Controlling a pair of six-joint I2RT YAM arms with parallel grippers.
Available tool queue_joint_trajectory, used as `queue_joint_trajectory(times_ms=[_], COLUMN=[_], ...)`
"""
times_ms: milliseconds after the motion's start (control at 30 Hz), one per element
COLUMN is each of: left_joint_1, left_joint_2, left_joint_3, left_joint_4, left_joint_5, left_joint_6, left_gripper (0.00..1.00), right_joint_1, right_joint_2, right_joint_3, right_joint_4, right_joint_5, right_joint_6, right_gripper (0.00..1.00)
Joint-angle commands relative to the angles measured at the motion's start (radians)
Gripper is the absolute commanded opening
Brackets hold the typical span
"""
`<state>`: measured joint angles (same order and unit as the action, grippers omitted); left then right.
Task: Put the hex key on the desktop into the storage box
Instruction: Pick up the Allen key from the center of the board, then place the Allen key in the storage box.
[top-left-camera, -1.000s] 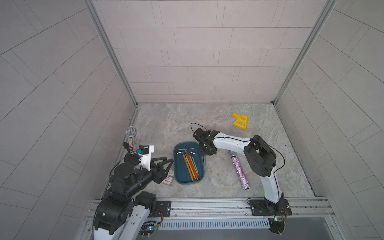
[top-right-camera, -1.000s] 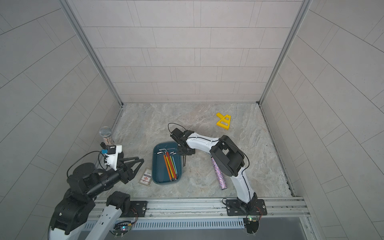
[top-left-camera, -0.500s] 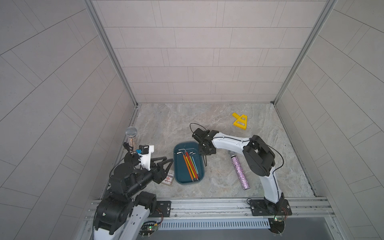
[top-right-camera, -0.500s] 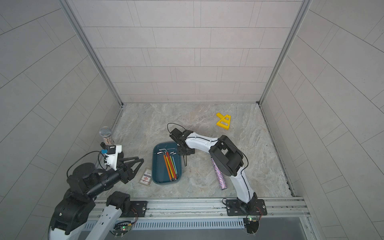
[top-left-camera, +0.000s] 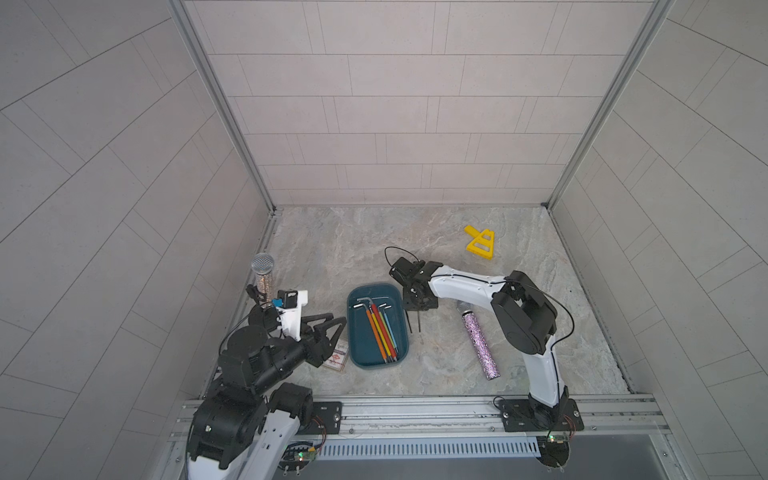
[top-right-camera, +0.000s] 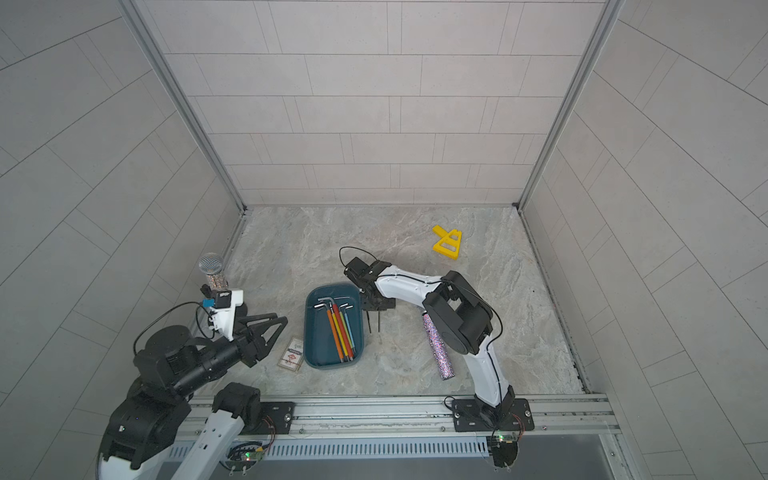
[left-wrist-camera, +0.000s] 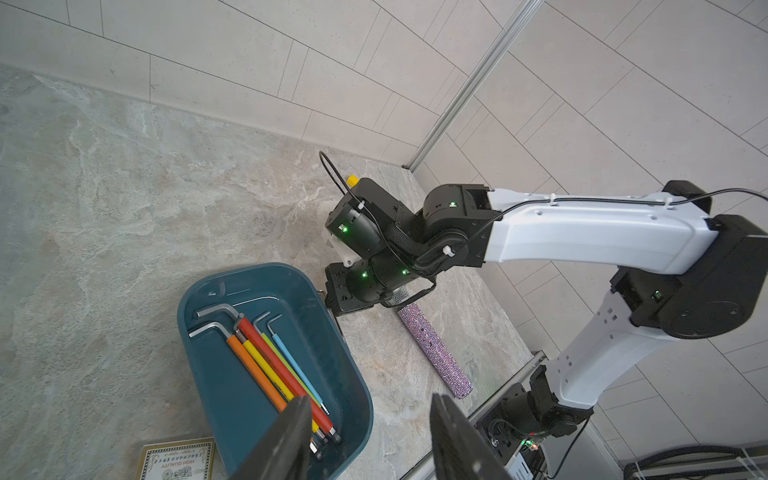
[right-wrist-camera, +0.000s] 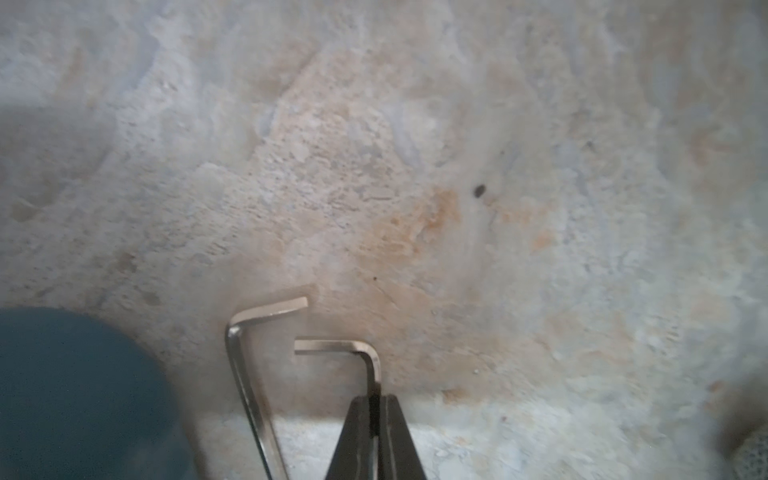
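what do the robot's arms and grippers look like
Both arms pair white shells with black joint housings. The right arm has a long white link, a thin black cable tied along it and small green lights near the wrist. The left arm looks mostly black. The left gripper and right gripper have black, tapering fingers.

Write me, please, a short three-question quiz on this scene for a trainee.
1. True or false: the right gripper is shut on a bare hex key.
2. What does the storage box hold? A hex keys with coloured sleeves; B screws; C nothing.
3. How many bare hex keys lie outside the box?
Key: 1 true; 2 A; 3 two, the gripped one and a second hex key.
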<state>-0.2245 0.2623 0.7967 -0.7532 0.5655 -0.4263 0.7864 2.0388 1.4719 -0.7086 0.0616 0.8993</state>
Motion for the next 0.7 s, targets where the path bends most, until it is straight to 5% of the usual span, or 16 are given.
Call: queue_joint_trajectory(times_ms=[0, 433, 667], left_joint_1=[0.008, 0.010, 0.011], left_joint_2=[-0.006, -0.006, -0.008], left_joint_3=[-0.009, -0.009, -0.009], left_joint_4=[0.022, 0.022, 0.022], left_joint_5=[0.013, 0.013, 0.013], left_joint_6=[0.013, 0.014, 0.014], left_gripper=[0.53, 0.53, 0.53], right_joint_1=[-0.003, 0.074, 0.165], right_joint_2=[-0.075, -0.268, -0.218], right_joint_3=[-0.008, 0.024, 0.121], right_joint_4=[-0.037, -0.026, -0.034], right_joint_5=[0.048, 0.104, 0.053], right_joint_6=[0.008, -0.084, -0.119], right_gripper=[0.00, 0.00, 0.00])
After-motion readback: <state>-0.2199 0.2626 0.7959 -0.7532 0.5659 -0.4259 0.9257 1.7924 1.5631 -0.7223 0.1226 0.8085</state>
